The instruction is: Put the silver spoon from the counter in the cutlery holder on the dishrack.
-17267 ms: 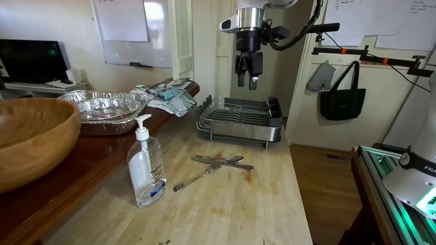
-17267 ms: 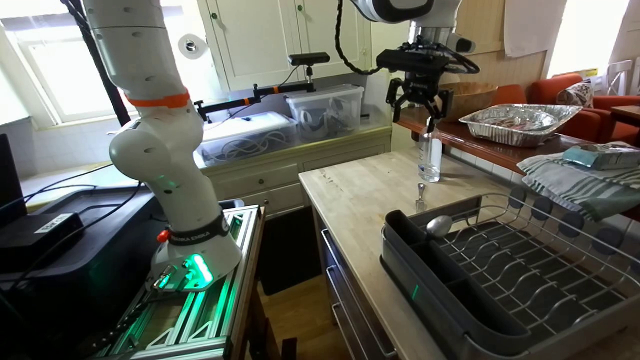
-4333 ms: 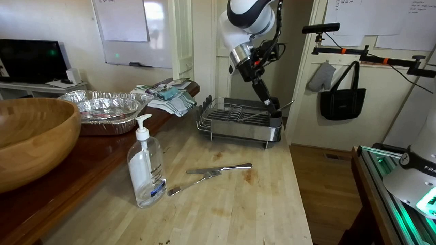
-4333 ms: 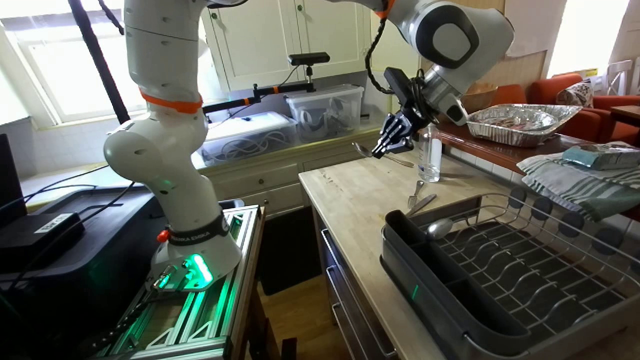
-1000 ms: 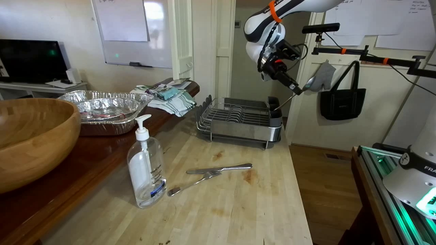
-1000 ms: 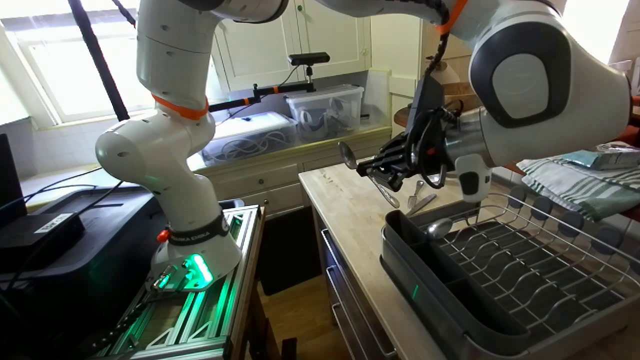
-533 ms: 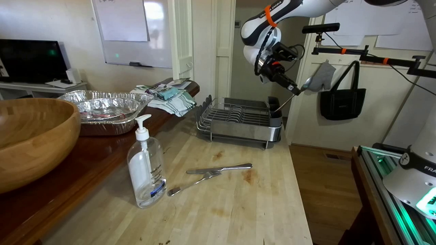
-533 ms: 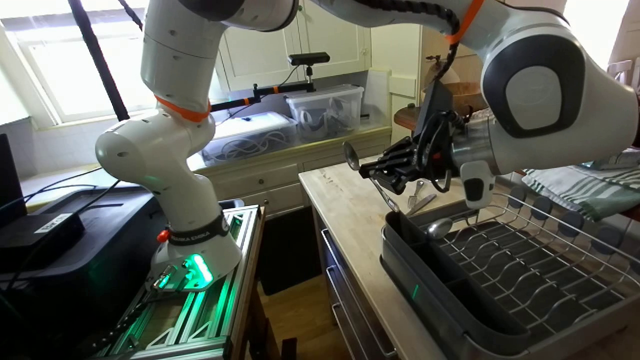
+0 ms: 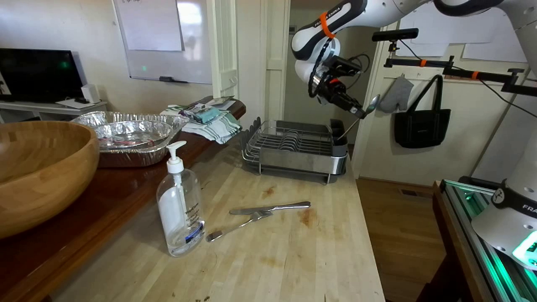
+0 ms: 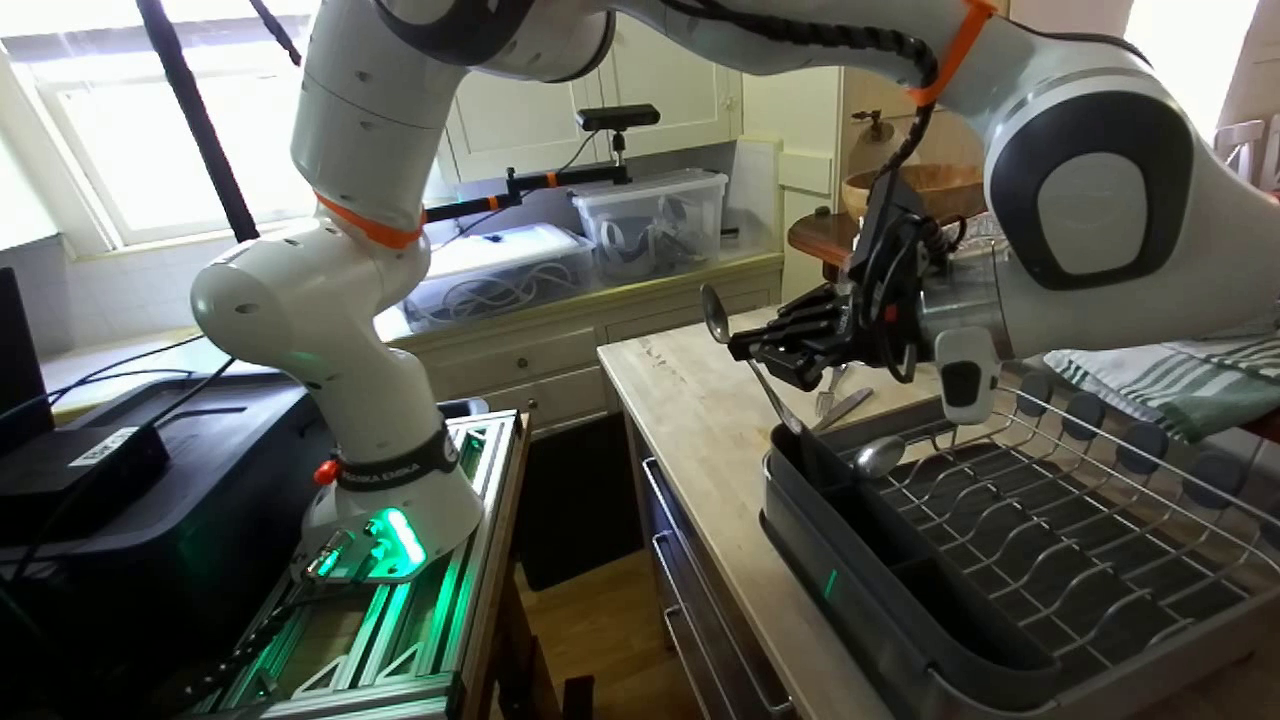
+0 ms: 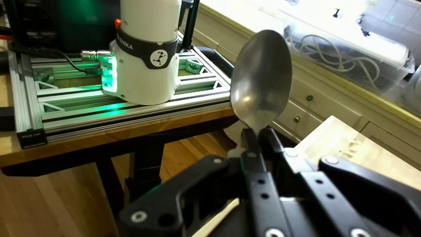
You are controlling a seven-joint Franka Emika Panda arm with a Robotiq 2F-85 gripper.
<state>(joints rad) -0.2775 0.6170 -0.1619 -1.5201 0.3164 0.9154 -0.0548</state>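
The silver spoon (image 11: 261,79) is pinched at its neck by my gripper (image 11: 257,133), bowl up. In an exterior view the spoon's handle (image 10: 775,398) slants down, its end at the near-end compartment of the dark grey cutlery holder (image 10: 850,590); whether the tip is inside or just above the rim I cannot tell. My gripper (image 9: 361,113) hangs above and beside the holder end of the dishrack (image 9: 300,160), off the edge of the wooden counter (image 9: 272,264). Another spoon (image 10: 880,457) leans with its bowl at the holder's rim.
A knife (image 9: 270,208) and a fork (image 9: 239,226) lie on the counter beside a clear soap bottle (image 9: 180,209). Foil trays (image 9: 130,134) and a wooden bowl (image 9: 46,176) stand on the raised ledge. The robot's base (image 10: 390,500) sits on a separate table across a gap.
Over the last second the gripper and spoon have shifted slightly towards the rack, and the handle end is lower at the holder. Earlier the spoon lay on the counter by the knife and fork.
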